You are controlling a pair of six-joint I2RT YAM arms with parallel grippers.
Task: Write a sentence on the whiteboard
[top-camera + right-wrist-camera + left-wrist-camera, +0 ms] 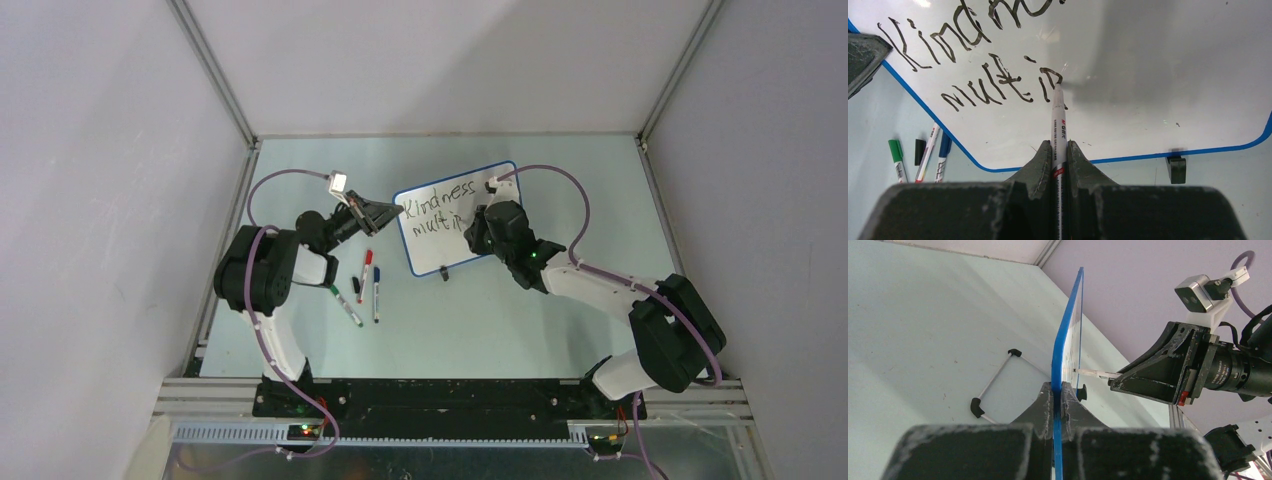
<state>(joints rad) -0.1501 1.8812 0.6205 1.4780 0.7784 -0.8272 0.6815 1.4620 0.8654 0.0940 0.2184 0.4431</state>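
- The table (520,330) is bare pale green in front of and to the right of the board, so your right arm has room to sweep sideways. Side walls close it in at left and right.
- The whiteboard (432,254) stands on edge near the middle of the table. It is angled, with its written face towards the right arm.
- The left tool (1057,390) is clamped on the board's blue left rim and braces it. I judge it should hold there while you write.
- The right tool (1058,150) is closed tight on a black-and-white marker (1058,117).
- The sentence (438,200) reads "Kindness" above and "multip" below. The marker tip touches the bowl of the "p", so you are mid-word on the second line, and it looks unfinished.
- Your next move calls for light, even pressure and small strokes stepping rightward. The glossy white there is bare well out to the right rim.
- The lower rim runs well beneath this line, so descenders have room.
- Spare pens, green (346,306), red (364,274) and blue (376,296), lie left of the board, well away from your stroke path.
- A small black foot (1175,169) sits under the lower rim.
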